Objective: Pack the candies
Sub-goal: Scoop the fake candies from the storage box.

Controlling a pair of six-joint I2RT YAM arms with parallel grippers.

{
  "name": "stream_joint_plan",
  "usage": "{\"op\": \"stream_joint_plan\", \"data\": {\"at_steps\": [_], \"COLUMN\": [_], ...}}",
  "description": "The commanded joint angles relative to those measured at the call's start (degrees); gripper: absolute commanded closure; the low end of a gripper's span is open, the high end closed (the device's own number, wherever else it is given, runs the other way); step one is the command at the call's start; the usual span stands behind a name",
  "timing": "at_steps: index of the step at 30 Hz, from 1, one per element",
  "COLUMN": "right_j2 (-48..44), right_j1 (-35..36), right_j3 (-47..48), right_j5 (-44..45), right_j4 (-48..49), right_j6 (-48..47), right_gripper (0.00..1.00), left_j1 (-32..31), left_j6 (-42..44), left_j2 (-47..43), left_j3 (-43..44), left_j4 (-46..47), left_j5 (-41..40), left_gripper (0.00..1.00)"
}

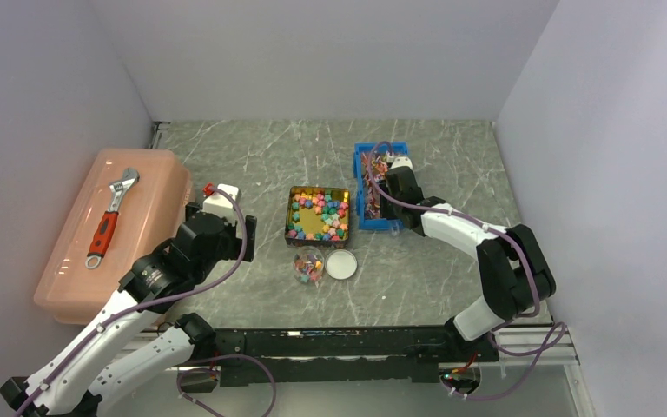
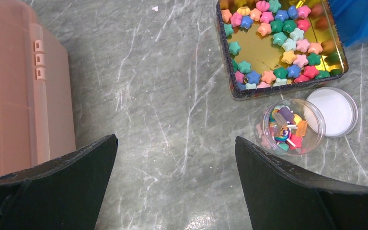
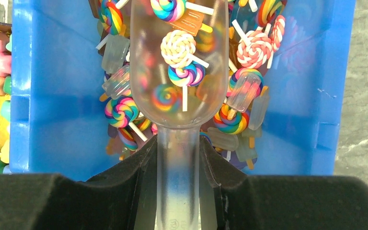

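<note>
The candies (image 2: 273, 38) are small pastel star-like lumps lying in a square gold tin (image 2: 287, 87) at the table's middle (image 1: 318, 188). My right gripper (image 3: 178, 143) is shut on the handle of a clear plastic scoop (image 3: 178, 62). The scoop holds a few swirl lollipop sweets (image 3: 177, 48) and sits over the blue bin (image 3: 43, 96) of lollipops and ice-pop sweets, right of the tin (image 1: 380, 226). A small clear jar (image 2: 292, 127) with mixed sweets stands in front of the tin, its white lid (image 2: 333, 111) beside it. My left gripper (image 2: 176, 139) is open and empty, above bare table left of the jar.
A large pink lidded box (image 1: 130, 234) stands at the left with a red-handled adjustable wrench (image 1: 108, 221) on top. The box's side shows in the left wrist view (image 2: 24, 96). White walls close in the table on three sides.
</note>
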Motion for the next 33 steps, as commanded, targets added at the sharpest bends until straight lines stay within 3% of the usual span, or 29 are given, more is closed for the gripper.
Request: {"op": "stream_joint_plan", "data": {"at_steps": [1,23,33], "right_j2": [-2.6,-14.6,-20.3], "right_j1": [-0.3,2.7,9.9], "right_j3": [0.7,-0.3,1.3], "right_j5": [2.1,2.0,4.4], "right_j4": [2.5,-6.0,-15.2], "right_j6": [-0.7,-0.8,-1.7], "right_gripper": [1.00,1.00,1.00], "left_j1": [0.4,0.5,0.5], "left_j6": [0.8,0.7,0.7], "left_j2": [-0.3,-1.9,-2.9], "left_j3": [0.4,0.4,0.4], "left_j4": [2.0,2.0,1.9], "left_j5": [0.6,1.1,0.9], "left_gripper": [0.01,0.01,0.01]}}
